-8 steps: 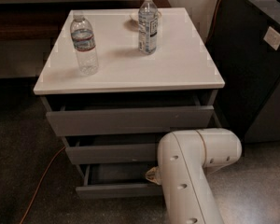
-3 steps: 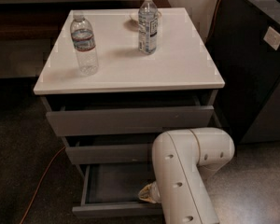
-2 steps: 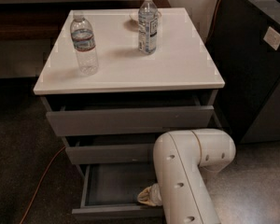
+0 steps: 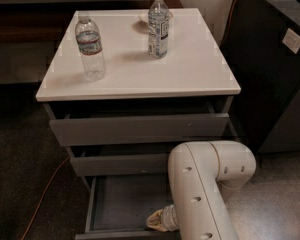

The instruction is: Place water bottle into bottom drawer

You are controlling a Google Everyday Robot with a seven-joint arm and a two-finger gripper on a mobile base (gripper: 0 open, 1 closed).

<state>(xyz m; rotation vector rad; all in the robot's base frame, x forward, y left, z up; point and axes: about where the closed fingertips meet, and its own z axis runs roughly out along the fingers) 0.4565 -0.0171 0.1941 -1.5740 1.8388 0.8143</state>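
The water bottle, clear and ribbed with a white cap and a red-banded label, stands upright at the left of the white cabinet top. The bottom drawer is pulled out and shows its shallow grey tray. My gripper is low at the drawer's front right, just over the front edge, mostly hidden behind my white arm. It is far below the water bottle.
A taller slim bottle with a blue-white label stands at the back middle of the top, in front of a small dish. A dark cabinet stands to the right. An orange cable runs over the floor at the left.
The bottom drawer has been pulled further out since the oldest frame. My arm and gripper have shifted slightly in the last second, staying at the drawer's front right.
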